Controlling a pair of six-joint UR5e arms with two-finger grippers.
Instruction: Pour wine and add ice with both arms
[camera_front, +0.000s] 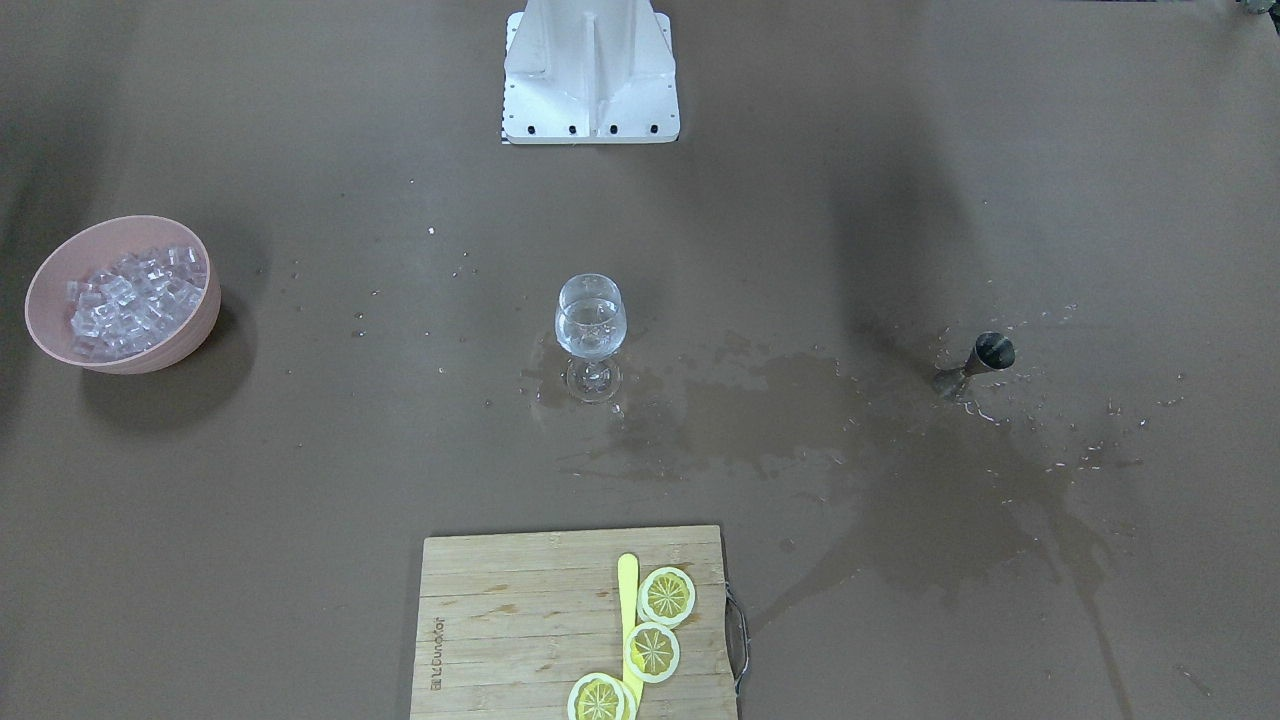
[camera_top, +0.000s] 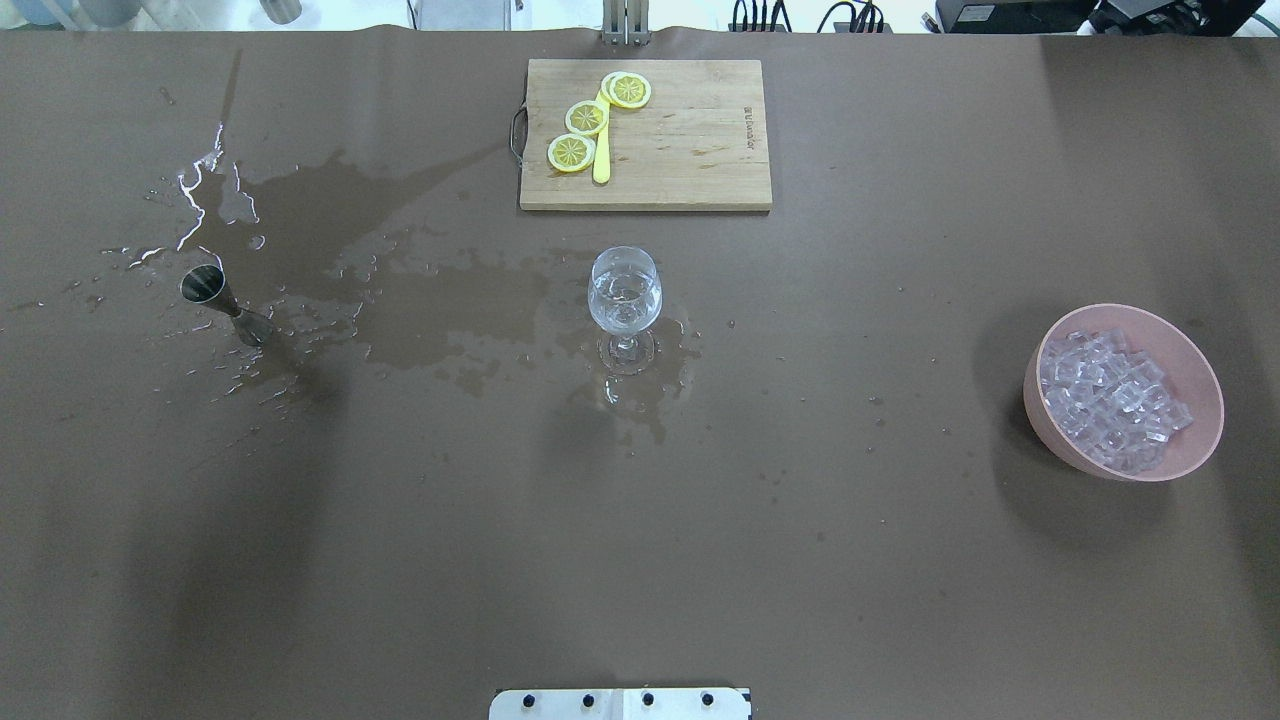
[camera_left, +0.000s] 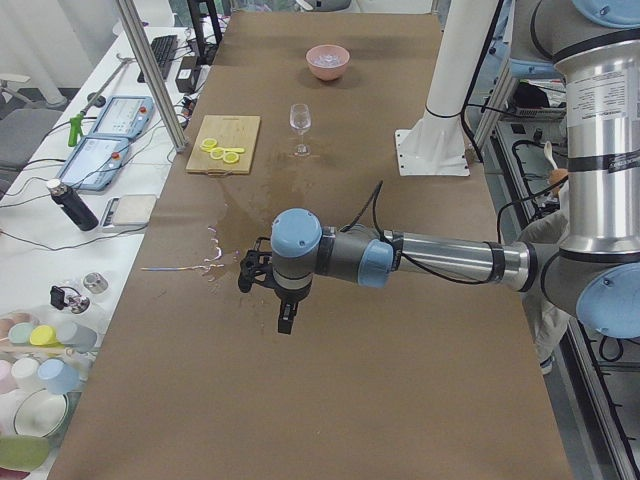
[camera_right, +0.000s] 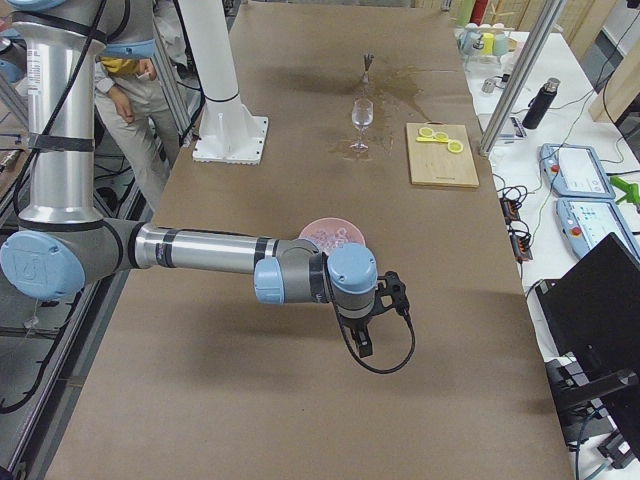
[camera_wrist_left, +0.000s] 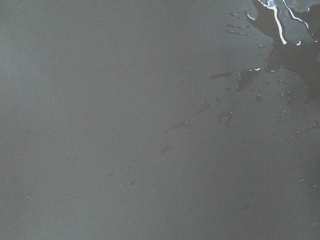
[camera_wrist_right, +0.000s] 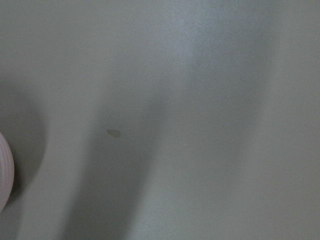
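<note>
A stemmed wine glass (camera_top: 624, 295) stands upright mid-table with a little clear wine in it; it also shows in the front view (camera_front: 591, 330). A heap of ice cubes (camera_top: 1110, 400) fills a pink bowl (camera_top: 1200, 385), also in the front view (camera_front: 45, 290). A steel jigger (camera_top: 225, 303) stands among spilled drops. The left gripper (camera_left: 285, 320) hangs above the table near the jigger's side. The right gripper (camera_right: 362, 345) hangs just in front of the bowl. Both show only in the side views, so I cannot tell whether they are open or shut.
A wooden cutting board (camera_top: 690, 150) with lemon slices (camera_top: 586, 118) and a yellow tool lies beyond the glass. A wide wet spill (camera_top: 400, 300) spreads between jigger and glass. The white base block (camera_front: 590, 70) stands at the robot's edge. The bowl's rim (camera_wrist_right: 4, 175) shows in the right wrist view.
</note>
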